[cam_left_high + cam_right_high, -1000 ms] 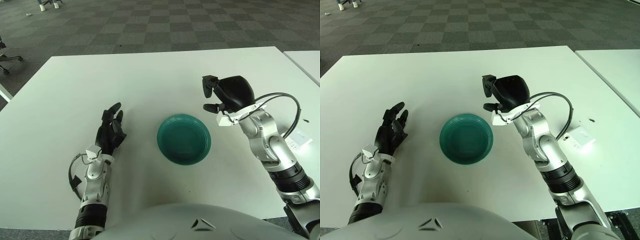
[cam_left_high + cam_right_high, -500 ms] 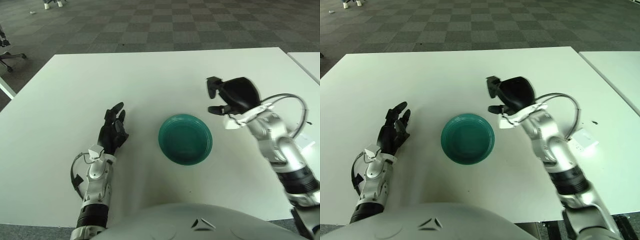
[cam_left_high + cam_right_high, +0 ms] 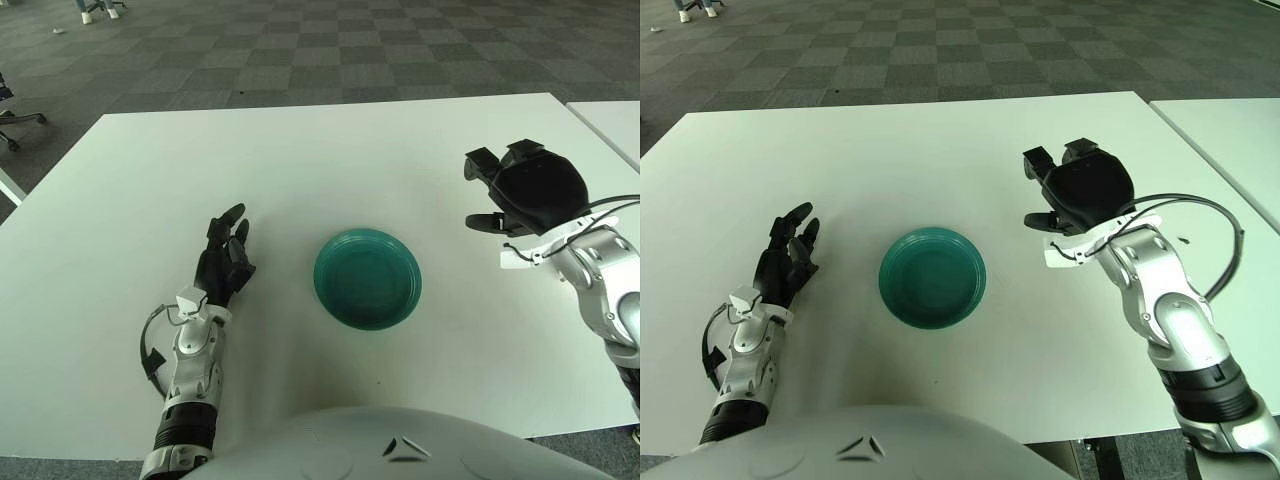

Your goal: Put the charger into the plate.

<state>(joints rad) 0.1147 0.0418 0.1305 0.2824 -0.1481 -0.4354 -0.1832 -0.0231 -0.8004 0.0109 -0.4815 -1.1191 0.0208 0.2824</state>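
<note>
Fingers [image 3: 1038, 163] on the right hand [image 3: 1080, 193] are spread and holding nothing, up off the table [image 3: 940, 140]. Green plate [image 3: 933, 278] sits to their left. Charger isn't visible. Left hand [image 3: 785, 265] is held upright above the table, fingers relaxed.

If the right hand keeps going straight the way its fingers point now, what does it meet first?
Probably nothing. The right hand, raised with fingers spread and holding nothing, points toward the table's far-left side. The green plate lies nearer the robot, off that line. The white surface ahead looks free, though height is unclear.
</note>
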